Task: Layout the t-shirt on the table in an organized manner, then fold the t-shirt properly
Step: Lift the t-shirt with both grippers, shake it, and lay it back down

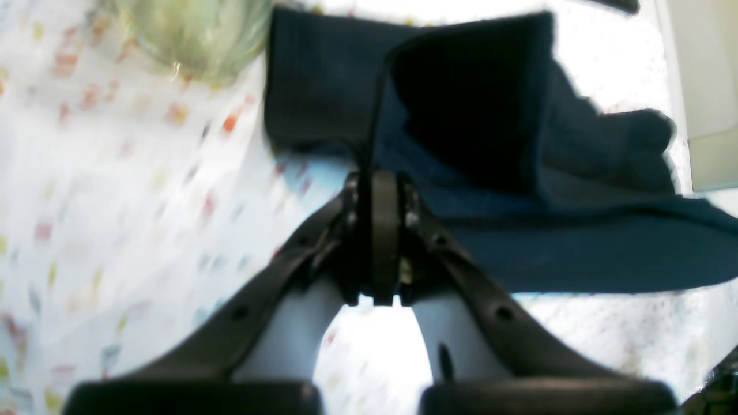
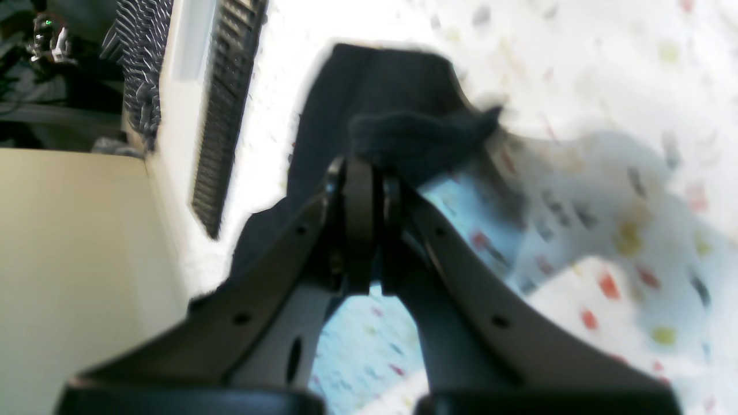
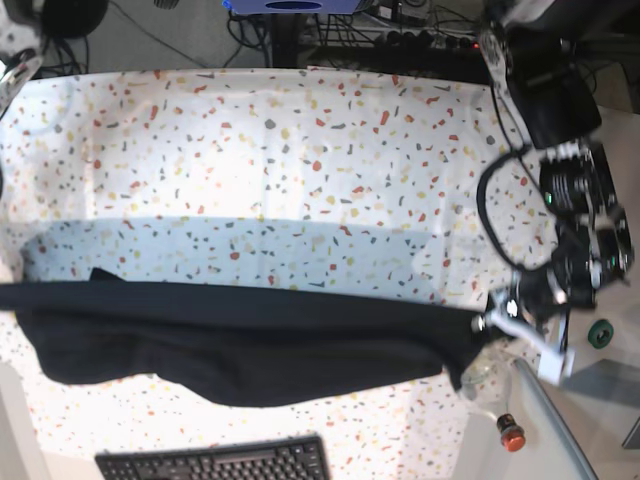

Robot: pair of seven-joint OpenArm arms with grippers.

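Matt black soft cloth t-shirt (image 3: 230, 345), speckled white cloth table (image 3: 300, 160), smooth dark plastic left claw (image 1: 377, 190)

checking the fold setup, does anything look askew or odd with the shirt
The t-shirt is not lying flat: it is stretched into a long band between the shut left gripper and right gripper, sagging low over the table. Its near edge bulges unevenly toward the keyboard.
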